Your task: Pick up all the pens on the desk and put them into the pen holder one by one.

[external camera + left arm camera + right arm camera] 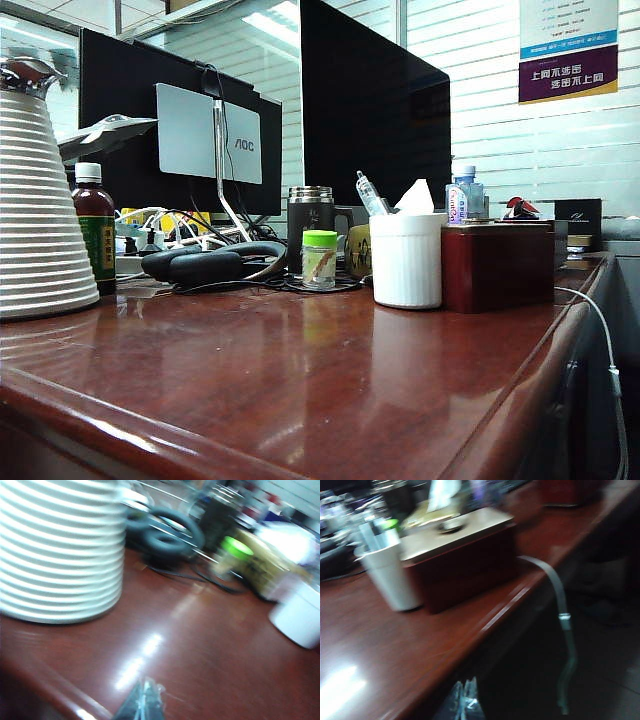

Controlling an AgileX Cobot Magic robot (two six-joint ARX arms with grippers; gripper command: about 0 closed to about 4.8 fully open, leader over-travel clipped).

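**Both hands closed and empty at the near worktop edge; pens stand in the pen holder**

Left hand (pixel 145 702): fingers together, holding nothing. It hangs just above the near rounded edge of the worktop (pixel 200 645). The left wrist view is motion-blurred. Ahead of this hand lies bare glossy surface. Beyond it and to one side stands the big white ribbed jug (pixel 60 550). Farther ahead sit a coiled dark cable (pixel 167 532) and a small green-capped jar (pixel 230 555). The pen holder (pixel 300 617) stands well apart from this hand, at the far side of its view.

Right hand (pixel 465 702): fingers together, holding nothing. It sits at the worktop edge, partly over the drop beside the desk. This view is also blurred. Ahead of it stands the pen holder (pixel 390 577) with pens (pixel 372 535) rising from its mouth. The dark red box (pixel 465 567) stands just beside the holder; contact cannot be judged. A pale cable (pixel 560 615) hangs over the edge beyond the box.

Exterior view: neither hand is visible. The pen holder (pixel 406 258) stands upright on the worktop, with a clear-barrelled pen (pixel 370 194) tilted in it. No pen lies on the open surface.
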